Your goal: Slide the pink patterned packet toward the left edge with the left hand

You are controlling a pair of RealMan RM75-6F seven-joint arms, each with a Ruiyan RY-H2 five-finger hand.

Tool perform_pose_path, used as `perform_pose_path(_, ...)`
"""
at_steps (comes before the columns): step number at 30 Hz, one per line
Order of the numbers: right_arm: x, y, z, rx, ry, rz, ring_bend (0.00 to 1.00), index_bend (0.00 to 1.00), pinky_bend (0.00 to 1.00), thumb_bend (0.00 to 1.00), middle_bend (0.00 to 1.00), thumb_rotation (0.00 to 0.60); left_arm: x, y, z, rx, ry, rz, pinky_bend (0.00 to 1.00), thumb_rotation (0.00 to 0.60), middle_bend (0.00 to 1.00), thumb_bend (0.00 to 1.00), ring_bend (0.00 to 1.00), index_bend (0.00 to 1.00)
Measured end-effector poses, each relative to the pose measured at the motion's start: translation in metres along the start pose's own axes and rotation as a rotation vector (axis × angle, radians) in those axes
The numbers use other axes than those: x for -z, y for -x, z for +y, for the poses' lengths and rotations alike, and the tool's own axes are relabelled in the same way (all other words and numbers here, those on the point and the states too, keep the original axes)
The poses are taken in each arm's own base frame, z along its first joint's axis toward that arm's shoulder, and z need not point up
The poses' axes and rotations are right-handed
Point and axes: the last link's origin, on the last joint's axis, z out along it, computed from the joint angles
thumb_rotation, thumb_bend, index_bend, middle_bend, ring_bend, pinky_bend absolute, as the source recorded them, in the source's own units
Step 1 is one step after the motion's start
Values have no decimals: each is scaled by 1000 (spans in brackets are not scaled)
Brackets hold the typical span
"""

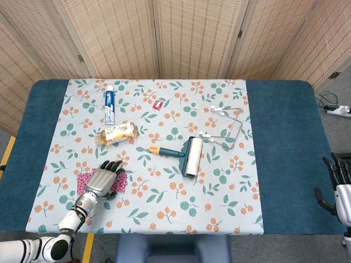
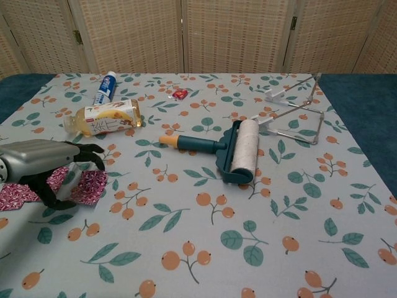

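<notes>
the pink patterned packet point(image 1: 119, 183) lies flat on the floral tablecloth point(image 1: 219, 186), well to the near-left of the lint roller point(image 1: 192, 156) that sits at the middle of the cloth. the left hand point(image 1: 104, 178) rests palm-down on top of the packet, its dark fingers point(image 2: 93, 152) curved down over the packet's far edge and touching it; it presses rather than grips, with nothing lifted. in the chest view the packet point(image 2: 87, 186) shows on both sides of the hand point(image 2: 46, 164).

left of the lint roller, beyond the packet, a small bottle with a yellow label point(image 1: 116, 133) lies on its side, and a toothpaste tube point(image 1: 109, 105) lies farther back from it. a small red wrapper point(image 1: 158, 106) sits behind the roller, and a wire stand point(image 1: 227, 127) stands just to the roller's right.

the right hand point(image 1: 337, 183) hangs off the table's right edge, far from the roller, holding nothing, fingers apart.
</notes>
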Motion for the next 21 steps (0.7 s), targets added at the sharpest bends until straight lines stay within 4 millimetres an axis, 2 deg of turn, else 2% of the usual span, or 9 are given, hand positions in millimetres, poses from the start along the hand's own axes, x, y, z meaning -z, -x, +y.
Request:
perform_pose_path(4, -2, 0, 0, -1, -1, -2, 14, 0, 0, 448, 0, 600, 8, -9, -10, 9, -22, 35, 0, 600, 0, 347, 0, 266)
perform_pose_path(10, -4, 1, 0, -3, -5, -4, 14, 0, 0, 448, 0, 600, 26, -15, -36, 10, -87, 76, 0, 600, 0, 346, 0, 258)
perform_pose_path(21, -7, 3, -5, -5, -24, -8, 14, 0, 0, 448, 0, 600, 46, 5, -86, -4, -213, 46, 0, 600, 0, 347, 0, 232)
